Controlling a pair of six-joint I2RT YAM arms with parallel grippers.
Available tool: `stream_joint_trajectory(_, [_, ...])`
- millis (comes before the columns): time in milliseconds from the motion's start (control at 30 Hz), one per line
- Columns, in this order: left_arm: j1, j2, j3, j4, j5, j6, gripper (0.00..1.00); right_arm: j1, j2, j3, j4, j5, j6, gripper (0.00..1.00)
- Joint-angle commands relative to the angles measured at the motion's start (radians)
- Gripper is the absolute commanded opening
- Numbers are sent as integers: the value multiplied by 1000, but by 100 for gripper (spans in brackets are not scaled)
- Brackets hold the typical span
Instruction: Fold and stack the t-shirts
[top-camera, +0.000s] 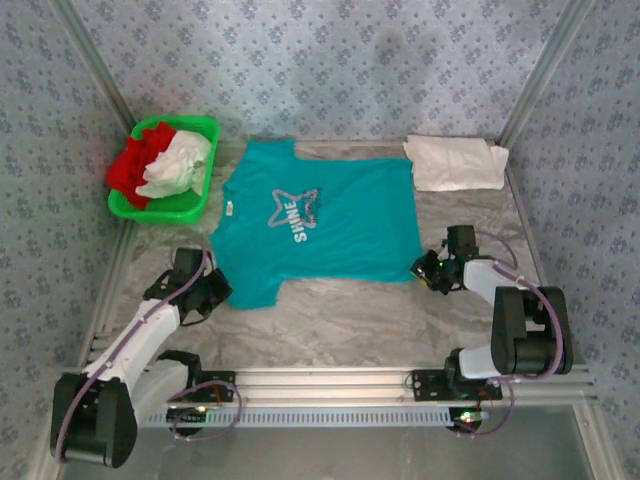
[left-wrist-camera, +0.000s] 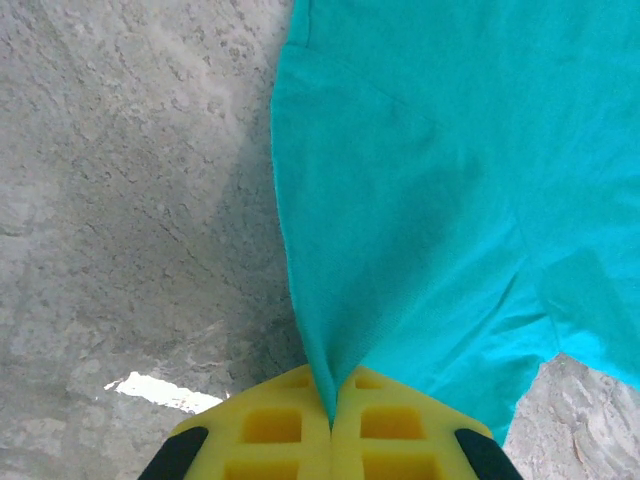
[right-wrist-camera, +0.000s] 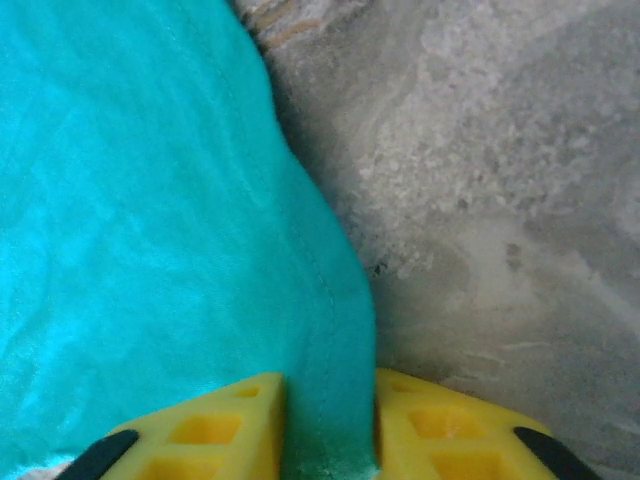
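A teal t-shirt (top-camera: 320, 225) with a silver star and "SHINE" print lies spread flat at the middle of the table. My left gripper (top-camera: 215, 290) is at its near left sleeve, and in the left wrist view the yellow jaws (left-wrist-camera: 332, 400) are shut on a pinched fold of the teal cloth (left-wrist-camera: 430, 200). My right gripper (top-camera: 427, 270) is at the shirt's near right hem corner. In the right wrist view its jaws (right-wrist-camera: 330, 405) stand a little apart, with the teal hem (right-wrist-camera: 150, 200) lying between them. A folded white t-shirt (top-camera: 455, 163) rests at the back right.
A green plastic basket (top-camera: 165, 211) at the back left holds a crumpled red t-shirt (top-camera: 135, 165) and a crumpled white one (top-camera: 180, 165). Bare grey marbled tabletop (top-camera: 340, 325) runs between the teal shirt and the arm bases. Patterned walls close in the sides and back.
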Motion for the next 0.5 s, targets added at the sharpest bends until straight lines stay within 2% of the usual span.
stream_joint_trajectory(0, [11, -23, -9, -10, -5, 16, 0, -9, -25, -1, 17, 23, 19, 21])
stream_joint_trajectory(233, [23, -65, 19, -47, -10, 18, 0, -11, -78, 35, -51, 33, -4, 6])
stream_joint_trajectory(467, [29, -93, 42, -73, 7, 27, 0, -11, -129, 57, -138, 35, -34, 0])
